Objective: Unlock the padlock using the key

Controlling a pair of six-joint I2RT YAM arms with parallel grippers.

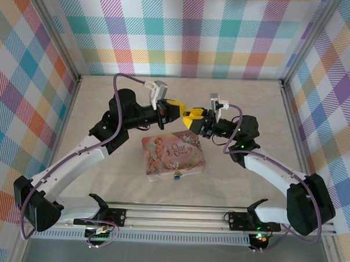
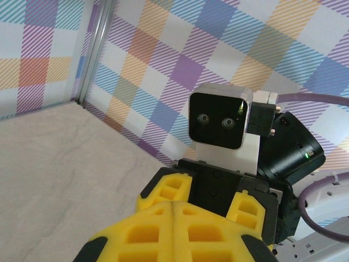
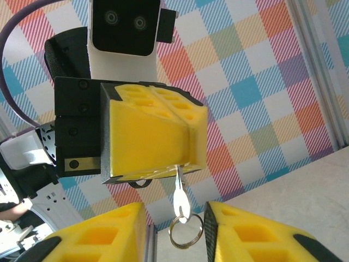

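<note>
Pinched shut in yellow foam fingers of left gripper (image 3: pixel 182 158): small silver key (image 3: pixel 180 199), blade end gripped, ring (image 3: pixel 185 233) dangling. Probably offered so for handover. Part open either side of ring with right gripper (image 3: pixel 175 224), no contact seen. Done mid-air above pink illustrated rectangular tin (image 1: pixel 173 156). Tiny blue-teal padlock (image 1: pixel 176 177) down at tin's near edge, well apart from key. Taking key by ring end judged needed to free blade for lock.

**Padlock** (image 1: pixel 176 177): a tiny blue-teal body with a small metal part. It sits at the middle of the near edge of the pink tin (image 1: pixel 172 157) and is too small to tell whether its shackle is closed.

**Key** (image 3: pixel 181 197): slim and silver, hanging upright with its split ring (image 3: pixel 185 232) lowest. Its upper end is pinched between the closed yellow pads of the left gripper (image 3: pixel 188 143), raised just beyond the tin's far edge.
</note>
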